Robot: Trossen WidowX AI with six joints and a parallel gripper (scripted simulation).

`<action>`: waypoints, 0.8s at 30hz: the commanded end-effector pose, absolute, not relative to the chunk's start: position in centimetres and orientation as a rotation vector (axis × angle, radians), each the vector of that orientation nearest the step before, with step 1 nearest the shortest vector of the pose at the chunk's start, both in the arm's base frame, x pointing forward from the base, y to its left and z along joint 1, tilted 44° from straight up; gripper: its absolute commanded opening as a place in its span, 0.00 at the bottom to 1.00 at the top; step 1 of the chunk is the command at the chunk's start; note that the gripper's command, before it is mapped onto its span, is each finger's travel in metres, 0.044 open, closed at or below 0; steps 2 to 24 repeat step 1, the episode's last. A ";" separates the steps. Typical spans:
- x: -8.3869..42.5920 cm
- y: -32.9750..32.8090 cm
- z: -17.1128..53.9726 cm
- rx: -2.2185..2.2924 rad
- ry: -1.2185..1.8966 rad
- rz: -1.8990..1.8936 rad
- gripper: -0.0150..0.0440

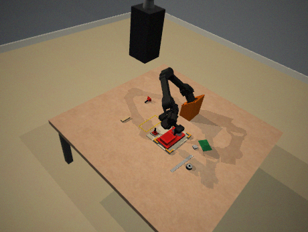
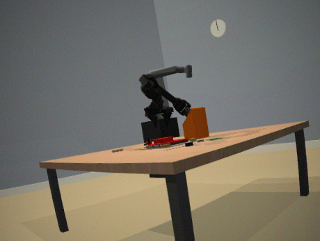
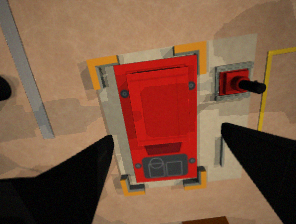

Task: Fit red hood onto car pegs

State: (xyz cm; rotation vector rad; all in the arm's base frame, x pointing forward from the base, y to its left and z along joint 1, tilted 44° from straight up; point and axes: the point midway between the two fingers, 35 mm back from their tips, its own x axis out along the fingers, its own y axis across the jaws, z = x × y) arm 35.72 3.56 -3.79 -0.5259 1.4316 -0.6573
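The red hood [image 1: 168, 138] [image 2: 163, 140] [image 3: 162, 112] lies over the engine on the red chassis [image 3: 167, 149], inside the jig [image 3: 111, 125]. Its raised flat roof faces up and looks about level. Dark round peg tops show near its four corners in the wrist view. Whether a thin gap remains under the hood is too small to tell. My gripper [image 1: 171, 129] [image 2: 162, 125] [image 3: 166, 134] is open and empty, above the car. Its fingers point down, one to each side of the car in the wrist view, with nothing between them.
A red block with a black upright stem [image 1: 155, 132] [image 3: 232, 82] sits in a socket on the jig beside the car. An orange block [image 1: 191, 108] [image 2: 197, 123], green sheet [image 1: 205, 145], metal strip [image 1: 181, 163] [image 3: 31, 75] and dark wheel [image 1: 189, 166] surround the jig.
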 end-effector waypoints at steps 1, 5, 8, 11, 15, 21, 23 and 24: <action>35.7 3.5 -3.8 -0.520 1.434 -0.661 1.00; 35.7 3.5 -3.8 -0.520 1.434 -0.661 1.00; 35.7 3.5 -3.8 -0.520 1.434 -0.661 1.00; 35.7 3.5 -3.8 -0.520 1.434 -0.661 1.00; 35.7 3.5 -3.8 -0.520 1.434 -0.661 1.00; 35.7 3.5 -3.8 -0.520 1.434 -0.661 1.00; 35.7 3.5 -3.8 -0.520 1.434 -0.661 1.00; 35.7 3.5 -3.8 -0.520 1.434 -0.661 1.00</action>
